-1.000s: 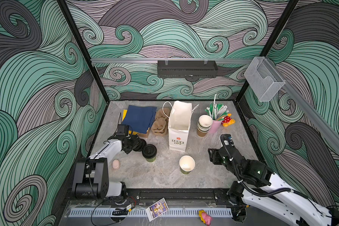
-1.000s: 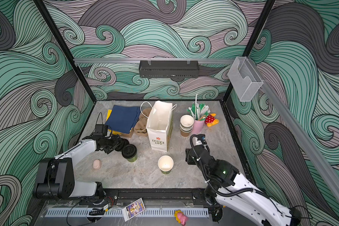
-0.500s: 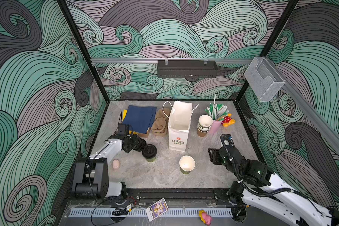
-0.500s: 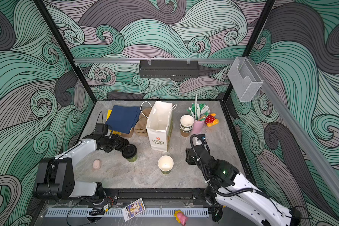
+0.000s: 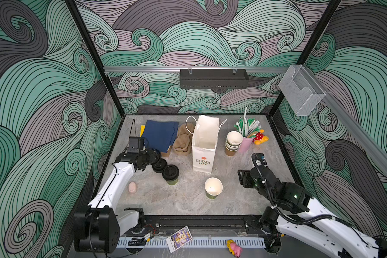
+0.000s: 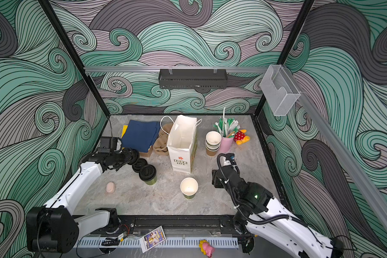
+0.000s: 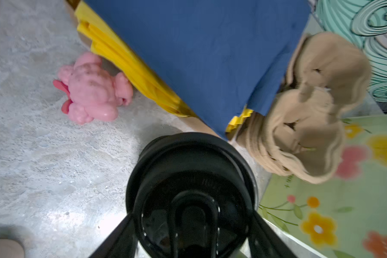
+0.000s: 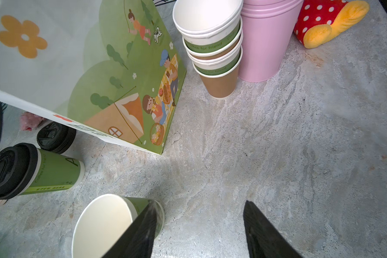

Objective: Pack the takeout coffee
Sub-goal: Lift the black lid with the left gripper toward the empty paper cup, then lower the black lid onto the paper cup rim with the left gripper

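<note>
The grey marbled table (image 5: 188, 201) carries a tall white paper bag (image 5: 205, 143), mouth open. At the bag's six o'clock stands an empty, cream-lined green paper cup (image 5: 213, 188); at eight o'clock stands a black-lidded cup (image 5: 170, 175). The left gripper (image 7: 192, 215) straddles glossy round stacked lids (image 7: 191, 156); I cannot tell whether it is clamped on them. The right gripper (image 8: 200, 204) is spread, holding nothing.

Bright, even overhead light casts soft shadows on the surface (image 5: 188, 201). The left wrist view is blurred, with glints on the black lid (image 7: 191, 178).
</note>
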